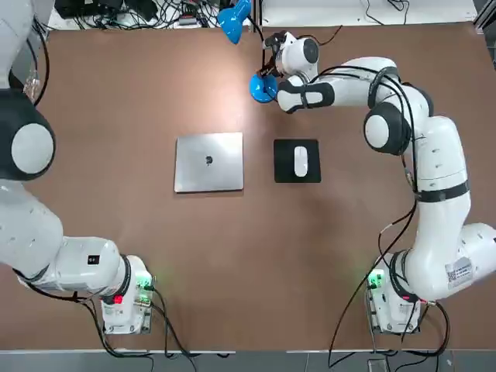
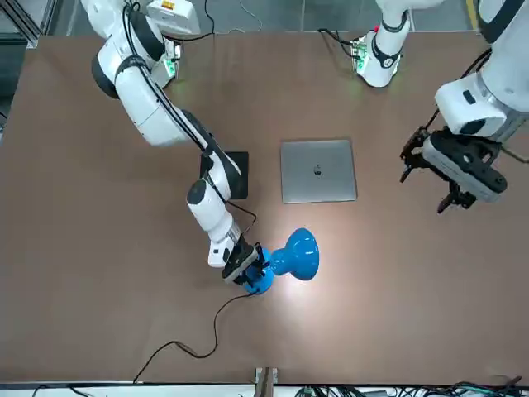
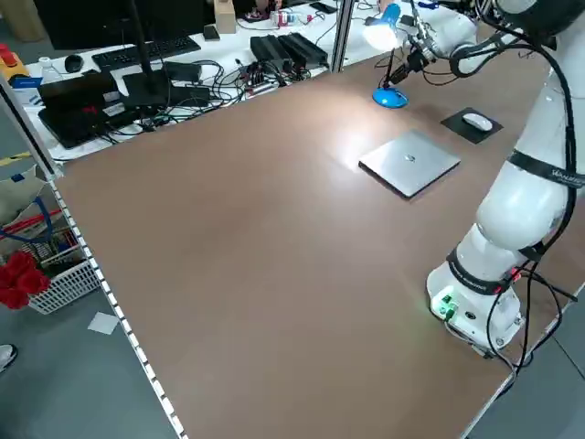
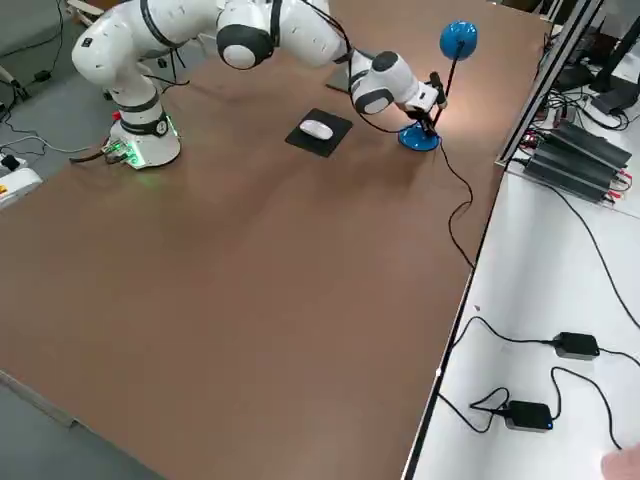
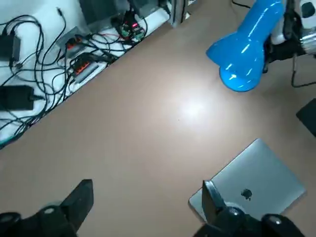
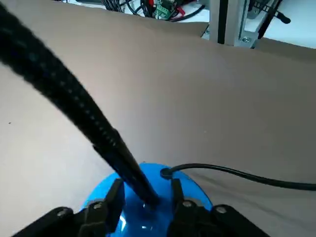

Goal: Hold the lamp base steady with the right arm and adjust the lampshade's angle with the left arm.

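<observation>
The lamp base [image 1: 262, 87] [image 2: 258, 281] is a glossy blue disc near the table's far edge, with a thin black neck [image 6: 74, 103] rising from it. My right gripper [image 6: 144, 195] [image 2: 248, 269] is down over the disc. Its fingers [image 6: 116, 197] stand close on either side of the neck's foot, and a thin gap still shows. The blue cone lampshade [image 1: 232, 22] [image 5: 247, 54] is lit and tilted down toward the table. My left gripper [image 2: 450, 178] [image 5: 145, 207] hangs open and empty high over the table, well away from the lamp.
A closed silver laptop [image 1: 208, 161] lies mid-table. Beside it sits a white mouse [image 1: 301, 161] on a black pad. The lamp's black cable [image 2: 190, 347] trails off the far edge. Cables and power bricks [image 4: 545, 410] lie on the white bench beyond.
</observation>
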`<action>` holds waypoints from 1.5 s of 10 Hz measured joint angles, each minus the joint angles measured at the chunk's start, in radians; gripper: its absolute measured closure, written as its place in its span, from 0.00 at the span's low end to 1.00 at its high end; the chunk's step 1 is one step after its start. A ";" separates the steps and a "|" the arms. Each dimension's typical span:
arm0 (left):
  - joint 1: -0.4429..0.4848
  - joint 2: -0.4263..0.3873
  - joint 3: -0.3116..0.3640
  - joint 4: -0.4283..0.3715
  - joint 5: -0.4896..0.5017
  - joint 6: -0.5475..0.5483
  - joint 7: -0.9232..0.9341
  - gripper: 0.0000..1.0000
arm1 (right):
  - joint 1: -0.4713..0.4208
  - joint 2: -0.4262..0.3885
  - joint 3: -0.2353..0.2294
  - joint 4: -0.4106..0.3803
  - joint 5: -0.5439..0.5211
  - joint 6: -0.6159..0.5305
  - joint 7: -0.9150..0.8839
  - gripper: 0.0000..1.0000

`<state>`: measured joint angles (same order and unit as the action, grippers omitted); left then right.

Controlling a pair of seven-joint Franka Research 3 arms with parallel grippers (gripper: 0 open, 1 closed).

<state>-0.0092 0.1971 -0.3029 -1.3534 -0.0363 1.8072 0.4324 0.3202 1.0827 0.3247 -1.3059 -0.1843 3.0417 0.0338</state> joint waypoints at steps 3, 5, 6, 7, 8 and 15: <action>-0.004 0.036 -0.072 0.007 0.000 -0.001 0.053 0.00 | 0.000 0.000 0.000 0.003 0.000 0.000 0.000 0.69; -0.006 0.048 -0.111 0.007 0.000 -0.009 0.060 0.01 | 0.001 0.000 0.000 0.003 0.000 0.000 0.000 0.69; -0.007 0.053 -0.115 0.007 0.000 -0.011 0.064 0.01 | 0.001 0.001 -0.001 0.003 0.000 0.000 0.000 0.69; -0.006 0.062 -0.115 0.008 -0.008 -0.010 0.072 0.00 | 0.003 0.001 0.000 0.003 0.000 0.000 0.000 0.69; -0.005 0.075 -0.114 0.010 -0.054 -0.008 0.092 0.00 | 0.003 0.003 -0.001 0.003 0.000 0.000 0.000 0.72; -0.076 0.226 -0.150 0.088 -0.215 0.209 0.426 0.00 | 0.010 0.004 -0.014 0.003 0.000 0.004 0.000 0.78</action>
<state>-0.0850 0.4230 -0.4529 -1.2658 -0.2512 2.0159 0.8582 0.3302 1.0871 0.3104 -1.3026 -0.1843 3.0457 0.0338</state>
